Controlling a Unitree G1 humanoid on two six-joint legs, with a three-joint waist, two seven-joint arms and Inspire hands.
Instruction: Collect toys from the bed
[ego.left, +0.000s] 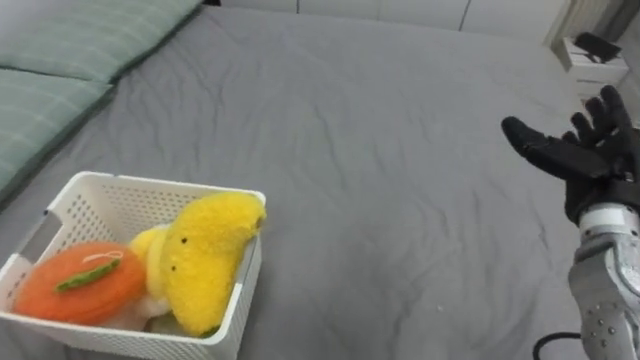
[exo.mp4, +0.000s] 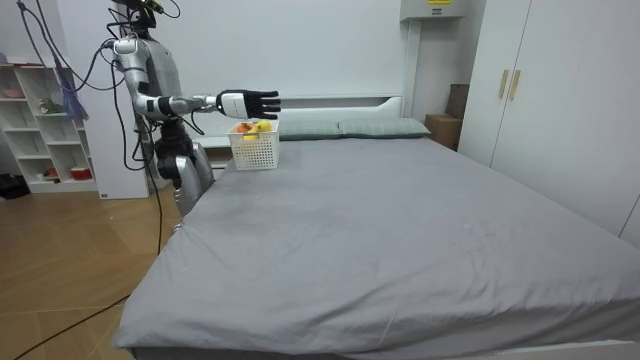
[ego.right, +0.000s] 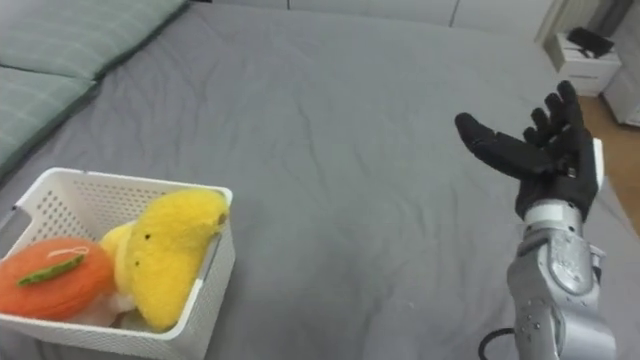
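The yellow plush toy (ego.left: 205, 255) lies in the white basket (ego.left: 150, 190), its head over the rim, beside a round orange toy (ego.left: 80, 282). Something pale beneath them I cannot make out (the basket's near wall is cut off). The basket sits near the bed's (ego.left: 350, 150) edge, by the green pillows (ego.left: 90, 40). My right hand (ego.left: 588, 158) hangs above the bed, apart from the basket, fingers spread, holding nothing.

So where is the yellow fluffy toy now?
In the left eye view the yellow toy sits lower left, inside the white basket on the grey bed, beside the orange toy.
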